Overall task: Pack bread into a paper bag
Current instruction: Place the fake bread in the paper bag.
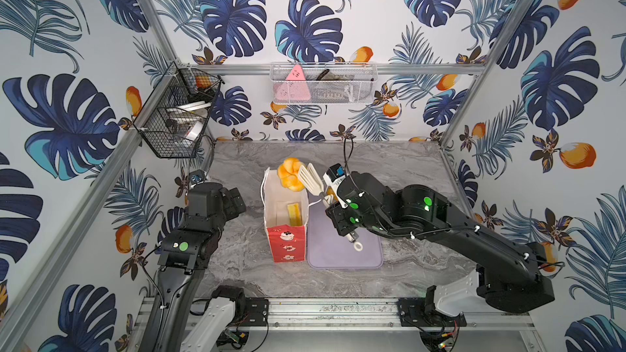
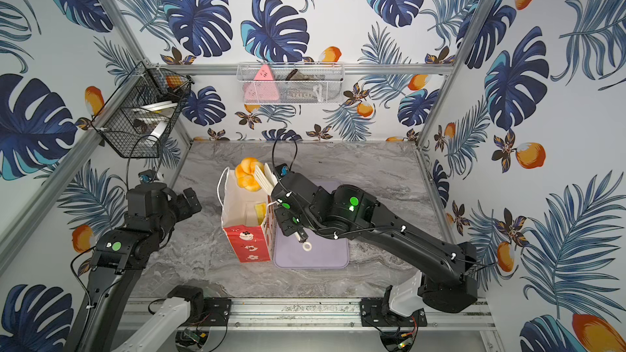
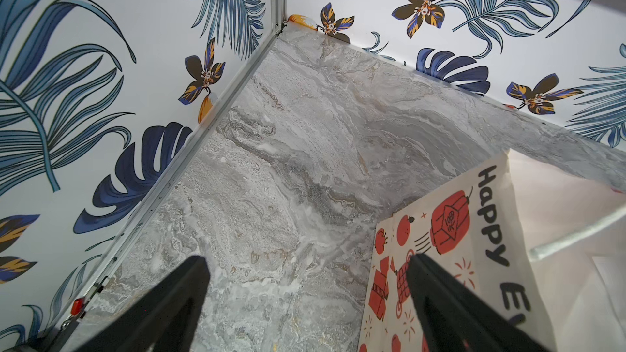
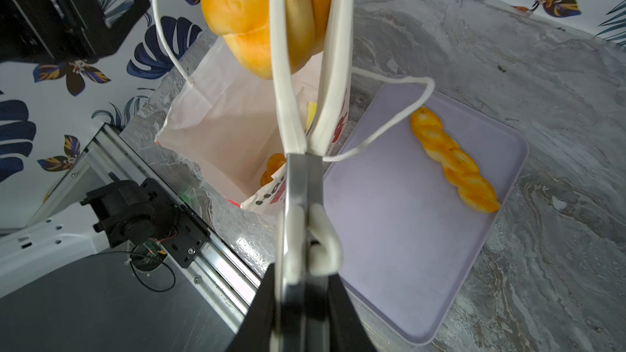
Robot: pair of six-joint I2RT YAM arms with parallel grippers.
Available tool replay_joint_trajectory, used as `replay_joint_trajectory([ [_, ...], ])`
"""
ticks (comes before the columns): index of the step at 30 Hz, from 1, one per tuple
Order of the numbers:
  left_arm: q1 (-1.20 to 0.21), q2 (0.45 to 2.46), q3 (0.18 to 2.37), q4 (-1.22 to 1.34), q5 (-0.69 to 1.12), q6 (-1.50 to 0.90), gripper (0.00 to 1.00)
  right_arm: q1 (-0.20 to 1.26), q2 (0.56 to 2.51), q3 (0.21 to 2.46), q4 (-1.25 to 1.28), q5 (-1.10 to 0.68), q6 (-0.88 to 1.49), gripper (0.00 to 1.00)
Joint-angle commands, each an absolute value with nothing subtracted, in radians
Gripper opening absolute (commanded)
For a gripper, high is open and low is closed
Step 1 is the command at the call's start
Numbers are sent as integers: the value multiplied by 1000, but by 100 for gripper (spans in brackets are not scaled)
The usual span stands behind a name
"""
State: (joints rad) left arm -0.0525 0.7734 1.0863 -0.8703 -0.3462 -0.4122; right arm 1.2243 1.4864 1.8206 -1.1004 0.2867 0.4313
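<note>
The right gripper (image 4: pixel 299 286) is seen shut on the handle end of a pair of white tongs (image 4: pixel 298 96), so that the tongs' two blades are pressed together on the knotted bun (image 4: pixel 257 11). From the jaws outward, the tongs run up and away across the lilac tray (image 4: pixel 389 231) toward the paper bag (image 1: pixel 286 245). The bun is carried at their far tips, well clear of the gripper itself.

In both top views the bun (image 2: pixel 249 174) is placed over the far end of the bag's open mouth, partly over the far rim and not centred on the opening. The mouth is long from near to far and narrow from side to side. It is judged that the bun must be brought a little nearer along that axis, then lowered, before it can be let go. One white cord handle is draped close beside the blades (whether it touches them cannot be told) and could be caught.

Inside the bag a pale yellow wedge (image 1: pixel 294 213) is stood against the tray-side wall, and an orange-golden piece (image 4: pixel 272 169) is seen low down. The twisted loaf (image 4: pixel 454 160) is left lying along the tray, not yet packed.

The left gripper (image 3: pixel 306 259) is held with jaws apart and empty, just beside the bag's outer wall on the side away from the tray. The bun is held by the right arm alone.
</note>
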Motion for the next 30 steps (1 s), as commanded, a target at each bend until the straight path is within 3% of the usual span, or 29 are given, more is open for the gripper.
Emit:
replay_joint_trajectory([
  [1,-51,775,1091,-864,-355,-397,99,1247,1507,1829,-1068,296,448,0],
  [2,-51,775,1091,-864,-354,-397,99,1251,1516,1834,-1081,306,451,0],
  [7,-51,772,1089,-866,-353,-397,99,1258,1495,1823,-1073,336,459,24],
  [11,-51,774,1090,-866,-352,-395,99,1258,1472,1821,-1066,352,448,31],
  [16,-51,775,1092,-865,-350,-397,99,1258,1479,1835,-1078,355,450,35],
  [23,-51,772,1088,-866,-354,-399,99,1257,1462,1847,-1039,393,420,31],
  [30,-51,772,1085,-865,-355,-401,99,1257,1439,1943,-1062,670,375,32],
])
